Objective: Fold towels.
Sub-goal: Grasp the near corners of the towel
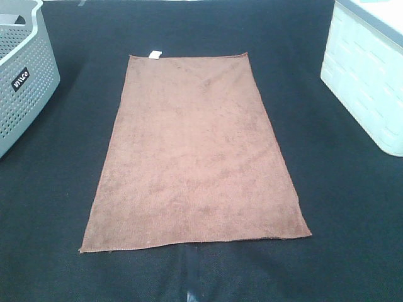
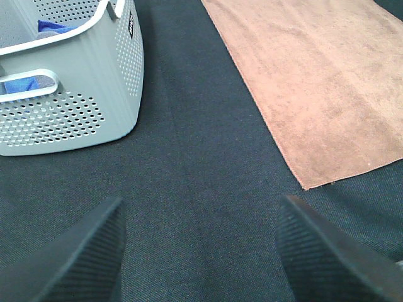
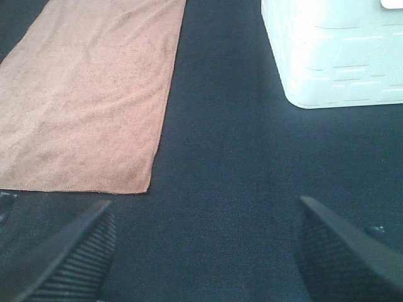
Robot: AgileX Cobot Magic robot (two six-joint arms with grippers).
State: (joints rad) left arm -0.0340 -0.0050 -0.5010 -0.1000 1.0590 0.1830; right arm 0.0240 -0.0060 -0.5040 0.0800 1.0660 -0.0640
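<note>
The reddish-brown towel (image 1: pixel 195 151) lies flat and fully unfolded in the middle of the dark tabletop (image 1: pixel 352 220), with its small white tag (image 1: pixel 154 54) at the far short edge. A grey perforated basket (image 1: pixel 31 94) stands at the far left and a white bin (image 1: pixel 365 82) at the far right, both apart from the towel. The hands appear only in the wrist views. The left wrist view shows the left hand (image 2: pixel 201 211) spread wide over bare tabletop, near the towel's near left corner. It also shows something blue (image 2: pixel 53 26) inside the basket. The right wrist view shows the right hand (image 3: pixel 206 207) spread in the same way, gripping nothing, near the towel's near right corner.
</note>
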